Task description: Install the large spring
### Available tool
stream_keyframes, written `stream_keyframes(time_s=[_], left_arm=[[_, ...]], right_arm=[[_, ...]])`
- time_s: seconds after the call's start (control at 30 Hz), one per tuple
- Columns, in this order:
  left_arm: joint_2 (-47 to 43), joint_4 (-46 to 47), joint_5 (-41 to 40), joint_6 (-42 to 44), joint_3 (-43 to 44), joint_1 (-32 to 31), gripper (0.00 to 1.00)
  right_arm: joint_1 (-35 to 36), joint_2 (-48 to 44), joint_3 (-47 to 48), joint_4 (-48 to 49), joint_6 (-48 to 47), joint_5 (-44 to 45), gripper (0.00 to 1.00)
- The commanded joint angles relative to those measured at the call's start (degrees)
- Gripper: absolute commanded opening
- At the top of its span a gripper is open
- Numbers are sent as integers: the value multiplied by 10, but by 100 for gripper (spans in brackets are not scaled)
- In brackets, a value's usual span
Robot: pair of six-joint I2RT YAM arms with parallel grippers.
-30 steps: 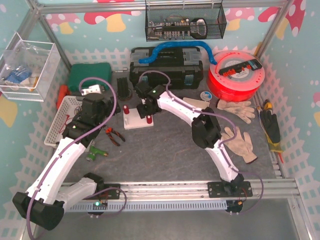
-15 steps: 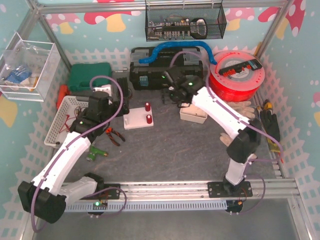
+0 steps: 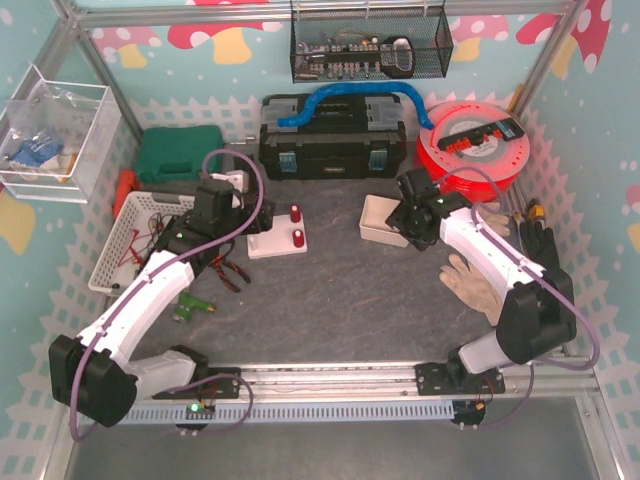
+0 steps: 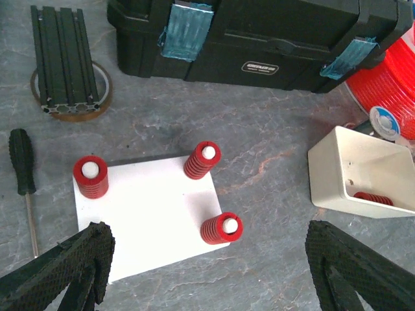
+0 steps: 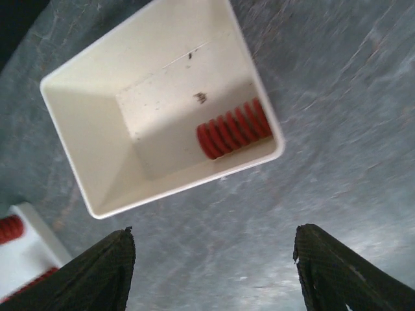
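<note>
Spring [image 5: 233, 129], red and coiled, is pictured lying on its side at the lower right of a white box [image 5: 91, 129]; nothing else is seen inside. The right gripper [image 5: 214, 259] is poised near the box, jaws apart and empty. For a clean pick, the coil is best caught across its middle, clear of the wall. At centre left of the other wrist view, three fitted springs [image 4: 202, 160] are shown on a white plate [image 4: 149, 220] below the left gripper [image 4: 207, 246], also open and empty.
</note>
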Motion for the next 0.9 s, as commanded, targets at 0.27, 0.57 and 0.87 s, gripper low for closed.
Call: stream_keyframes(time_s=[0.27,0.57,0.87], left_arm=[[-9,12,3,6,11,-5,81],[-16,10,-5,15,7,-5,82],[-18,9,-15,16,2,-5,83]], right_arm=[[-14,59,-72,175,224,-59,63],[-18,95,-100,213,255,-77,49],[-19,95,-106,204,234,-100,33]])
